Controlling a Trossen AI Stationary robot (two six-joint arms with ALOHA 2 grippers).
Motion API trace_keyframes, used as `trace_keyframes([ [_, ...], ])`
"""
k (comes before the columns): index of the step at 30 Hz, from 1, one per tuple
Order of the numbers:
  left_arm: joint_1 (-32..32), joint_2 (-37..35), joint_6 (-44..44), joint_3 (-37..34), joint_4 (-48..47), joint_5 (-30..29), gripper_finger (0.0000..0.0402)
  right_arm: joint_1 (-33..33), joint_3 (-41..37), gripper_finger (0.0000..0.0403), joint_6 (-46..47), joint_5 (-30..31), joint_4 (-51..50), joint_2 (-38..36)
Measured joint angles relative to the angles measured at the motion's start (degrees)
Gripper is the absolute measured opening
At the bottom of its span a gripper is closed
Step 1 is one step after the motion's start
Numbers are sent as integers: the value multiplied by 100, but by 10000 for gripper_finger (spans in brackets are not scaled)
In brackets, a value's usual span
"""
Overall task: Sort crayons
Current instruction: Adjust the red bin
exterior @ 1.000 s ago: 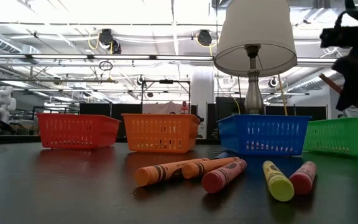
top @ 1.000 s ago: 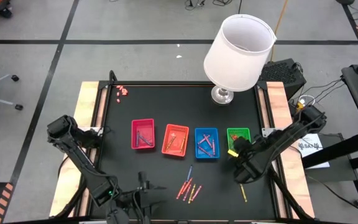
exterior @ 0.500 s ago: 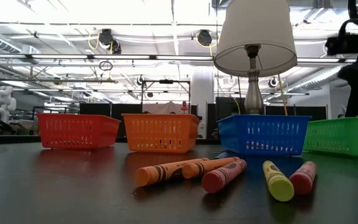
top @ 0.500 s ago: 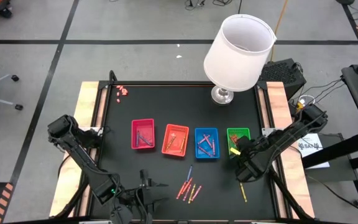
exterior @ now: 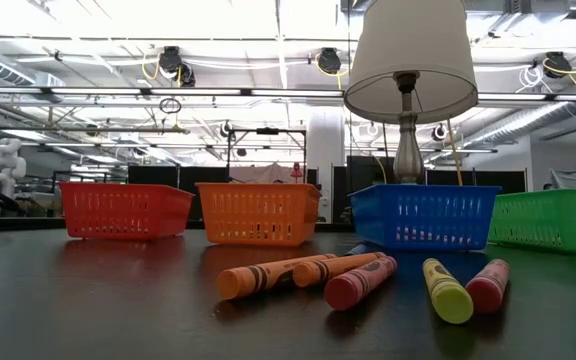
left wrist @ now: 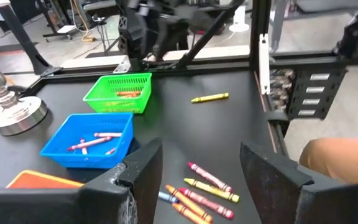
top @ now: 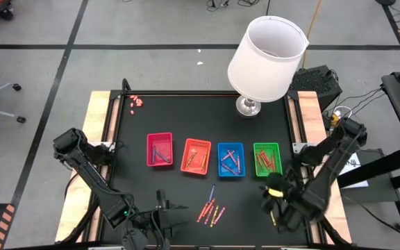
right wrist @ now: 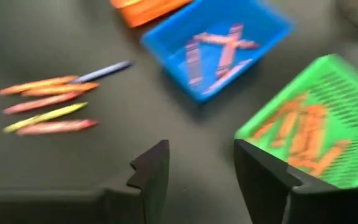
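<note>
Four trays stand in a row: red [top: 160, 149], orange [top: 196, 155], blue [top: 230, 159] and green [top: 267, 158], each with crayons inside. Several loose crayons [top: 210, 208] lie on the black table in front of them, and also show in the low view [exterior: 308, 272]. A single yellow crayon [left wrist: 209, 98] lies apart, toward the right. My right gripper [top: 273, 199] hangs open above the table, on the near side of the green tray, with nothing between its fingers [right wrist: 201, 152]. My left gripper [top: 162, 210] waits open at the near edge [left wrist: 201, 155].
A lamp with a white shade [top: 266, 59] stands at the table's far right, its base [top: 248, 105] behind the trays. Tiny pink bits [top: 137, 102] lie at the far left corner. Wooden rails [top: 97, 139] border the table's sides.
My right gripper has gone from above the green tray toward the table's near edge and now hangs over the spot by the single yellow crayon. It has left the low view. The trays and loose crayons have stayed put.
</note>
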Motion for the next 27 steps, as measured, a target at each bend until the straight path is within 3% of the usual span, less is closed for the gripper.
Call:
trace_keyframes([
  [3, 0, 32, 1, 1, 178, -1, 214, 326, 141, 161, 22, -104, 349, 225],
  [15, 42, 269, 32, 2, 190, 269, 214, 1072, 141, 159, 1217, -2097, 954, 1529],
  [20, 116, 267, -10, 4, -155, 3, 214, 1193, 141, 159, 1391, -2121, 1362, 1695],
  [24, 139, 264, -713, 7, -1215, -1062, 214, 1217, 141, 159, 1531, -2116, 1508, 1735],
  [27, 244, 219, -1642, 5, -2608, -1288, 214, 1217, 141, 159, 1597, -2097, 1498, 1758],
])
